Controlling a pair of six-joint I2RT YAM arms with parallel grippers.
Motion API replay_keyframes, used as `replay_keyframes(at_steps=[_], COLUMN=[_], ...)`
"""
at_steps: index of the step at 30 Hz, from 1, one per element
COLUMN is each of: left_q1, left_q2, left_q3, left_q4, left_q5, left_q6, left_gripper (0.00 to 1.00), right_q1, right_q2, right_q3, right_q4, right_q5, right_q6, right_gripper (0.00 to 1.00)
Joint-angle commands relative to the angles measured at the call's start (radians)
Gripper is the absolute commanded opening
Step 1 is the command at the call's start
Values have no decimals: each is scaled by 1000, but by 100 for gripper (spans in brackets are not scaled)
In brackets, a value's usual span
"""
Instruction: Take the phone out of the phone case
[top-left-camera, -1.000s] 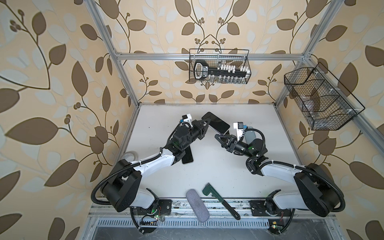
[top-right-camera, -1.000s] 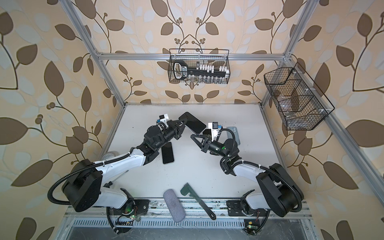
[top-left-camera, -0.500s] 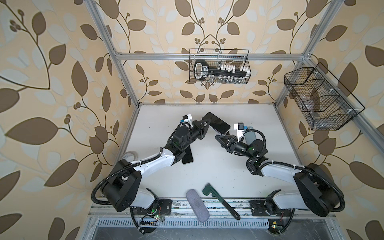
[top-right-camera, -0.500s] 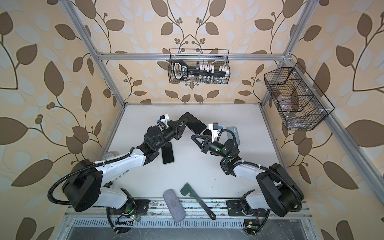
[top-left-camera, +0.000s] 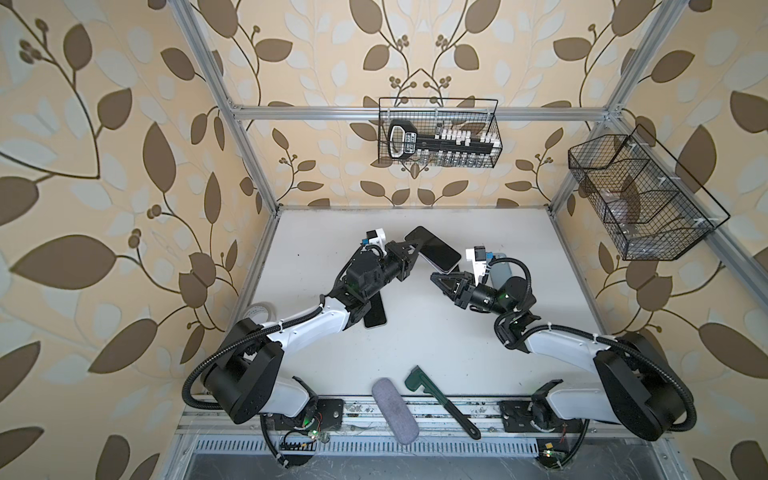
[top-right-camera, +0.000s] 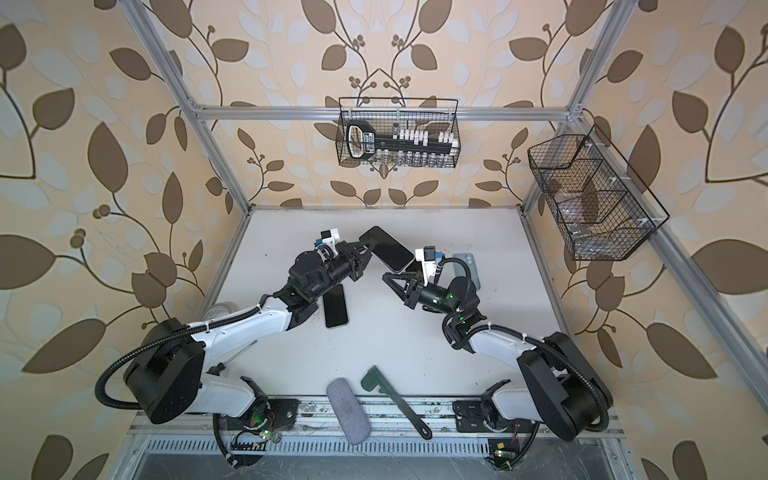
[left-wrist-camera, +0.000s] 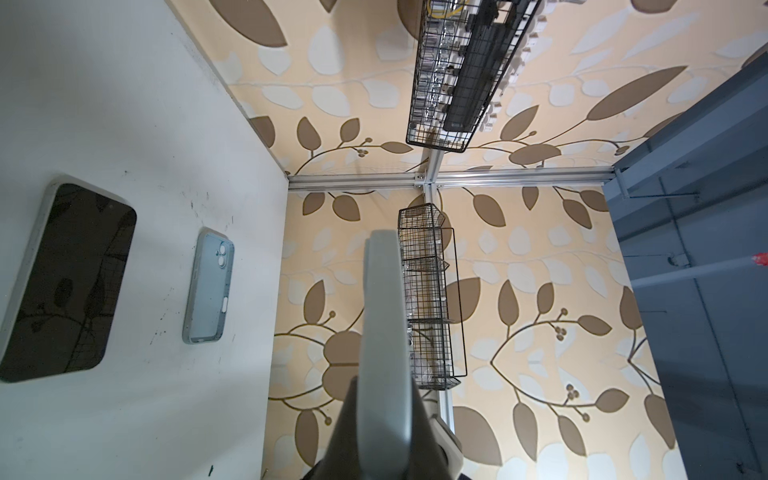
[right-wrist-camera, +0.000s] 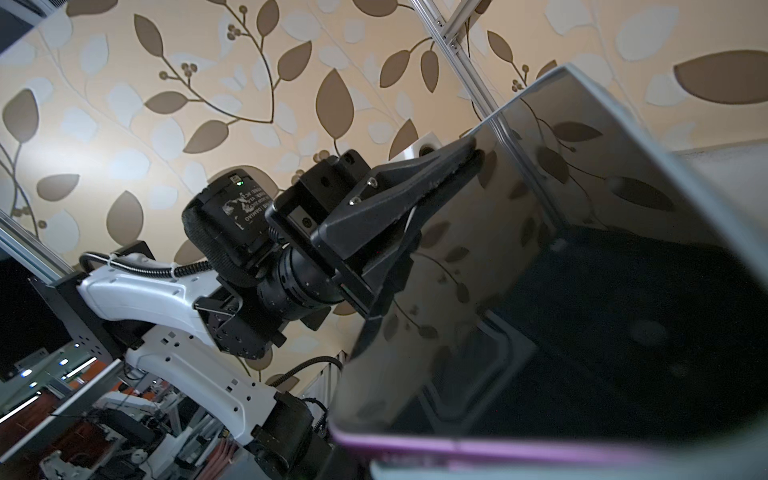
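The left gripper (top-left-camera: 415, 252) clamps the left edge of the phone (top-left-camera: 434, 249), held tilted above the far middle of the white table (top-left-camera: 415, 332), while the right gripper (top-left-camera: 440, 282) sits just beside its right corner, jaws slightly open.

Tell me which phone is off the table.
The phone in the left gripper, held aloft. The black phone under the left arm and the pale blue phone case by the right arm lie flat.

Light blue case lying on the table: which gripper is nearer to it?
Right. The right gripper points away from the light blue case, which lies beside its wrist; the left gripper, gripping the raised phone, is farther off.
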Motion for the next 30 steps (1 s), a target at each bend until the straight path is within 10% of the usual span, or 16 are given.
replay_keyframes(at_steps=[1, 8, 10, 30], left_q1=[13, 78, 118, 304], left_q2=[-42, 7, 11, 101], left_q3=[87, 154, 187, 609], left_q4=[119, 46, -21, -934], left_q5=[44, 140, 198, 721], left_q6=[46, 132, 179, 879], left_gripper=[0, 0, 0, 0], right_q1=[-30, -69, -75, -181], right_q2=[-38, -107, -149, -120], right_q3=[35, 94, 124, 482], right_q4=[-197, -410, -525, -1252], right_q5=[-21, -146, -160, -262], right_q6=[-91, -194, -263, -699], right_gripper=[27, 74, 100, 87])
